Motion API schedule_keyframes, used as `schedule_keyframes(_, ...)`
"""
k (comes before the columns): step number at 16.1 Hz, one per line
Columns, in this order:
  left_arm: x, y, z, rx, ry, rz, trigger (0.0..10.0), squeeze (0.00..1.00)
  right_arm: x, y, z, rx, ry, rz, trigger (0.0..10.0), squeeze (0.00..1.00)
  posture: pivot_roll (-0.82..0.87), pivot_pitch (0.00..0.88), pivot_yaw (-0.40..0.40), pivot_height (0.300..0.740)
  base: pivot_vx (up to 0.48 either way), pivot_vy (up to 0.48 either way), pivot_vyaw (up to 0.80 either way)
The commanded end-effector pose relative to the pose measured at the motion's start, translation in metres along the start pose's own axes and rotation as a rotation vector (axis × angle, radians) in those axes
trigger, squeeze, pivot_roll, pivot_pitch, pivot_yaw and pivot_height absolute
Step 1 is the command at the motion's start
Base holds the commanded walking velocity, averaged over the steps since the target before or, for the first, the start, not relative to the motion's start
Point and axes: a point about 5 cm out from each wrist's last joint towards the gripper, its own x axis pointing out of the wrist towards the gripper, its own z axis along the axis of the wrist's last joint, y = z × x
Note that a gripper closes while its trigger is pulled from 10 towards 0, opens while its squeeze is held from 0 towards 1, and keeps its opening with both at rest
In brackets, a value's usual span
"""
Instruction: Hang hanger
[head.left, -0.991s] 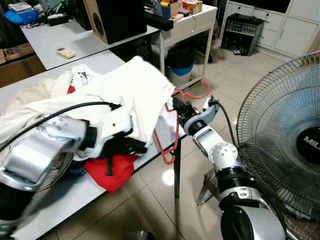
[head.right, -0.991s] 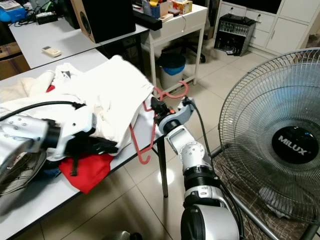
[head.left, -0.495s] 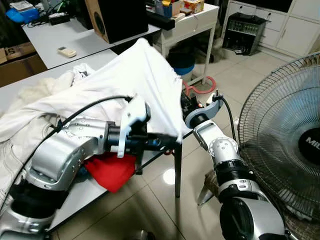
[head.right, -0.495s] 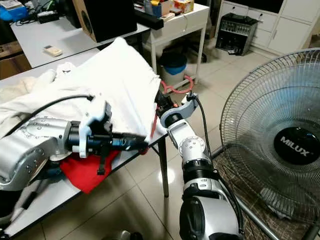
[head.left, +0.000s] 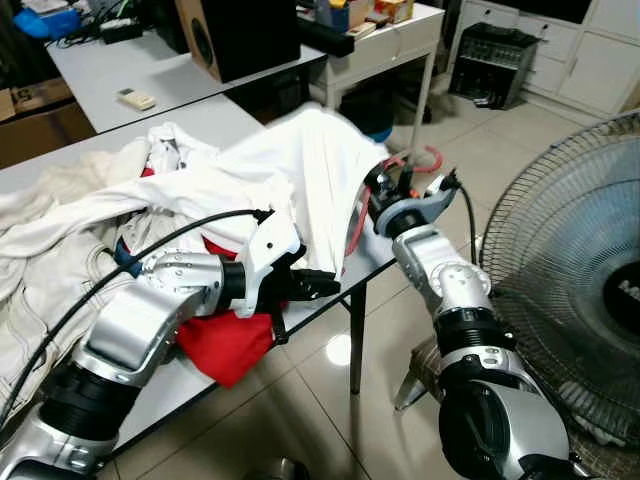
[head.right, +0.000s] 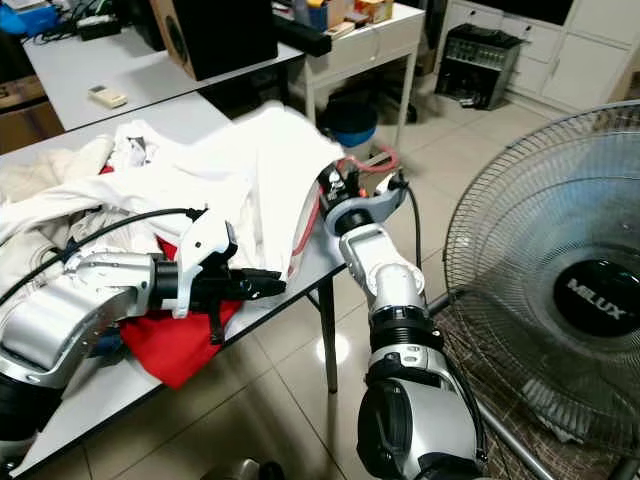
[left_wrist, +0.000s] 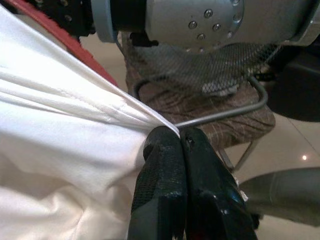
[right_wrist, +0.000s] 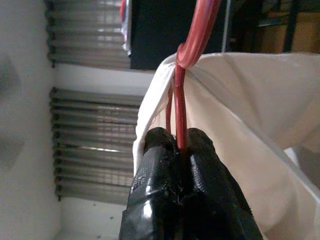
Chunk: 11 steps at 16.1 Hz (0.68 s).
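Pinching a fold of the white shirt (head.left: 310, 170), the left gripper (left_wrist: 172, 145) has its fingers pressed together on the cloth at the frame's centre, over the table (head.left: 200, 115) edge. Right of centre, the right gripper (right_wrist: 180, 145) is clamped on the red hanger (head.right: 312, 215), whose wire runs under the shirt; its hook (head.left: 425, 157) shows beside the wrist. A red garment (head.left: 225, 345) lies below.

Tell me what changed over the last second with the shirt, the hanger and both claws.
The left claw, which lay on the red cloth, reached forward and pinched the white shirt at its edge, first pulling it up like a tent, then lowering it. The shirt now covers most of the red hanger, which had hung bare off the table's edge. The right claw stayed clamped on the hanger. Fan unmoved.
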Motion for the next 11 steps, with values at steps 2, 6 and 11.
schedule_keyframes(2,0.0,-0.009,0.007,-0.048,-0.064,-0.089,0.0,0.0,0.021,0.035,-0.051,0.088,0.056,0.115,10.0,0.0,0.05,0.0,0.065,0.74,0.0,0.0,0.0)
schedule_keyframes(6,0.009,-0.031,0.037,-0.114,-0.259,-0.234,0.0,0.0,0.027,0.029,-0.056,-0.054,0.071,0.053,10.0,0.0,0.05,0.0,0.058,0.74,0.0,0.0,0.0)
schedule_keyframes(11,-0.005,0.007,0.086,-0.157,-0.513,-0.036,0.0,0.0,0.019,0.019,-0.064,-0.211,0.119,0.02,10.0,0.0,0.04,0.0,0.064,0.74,0.0,0.0,0.0)
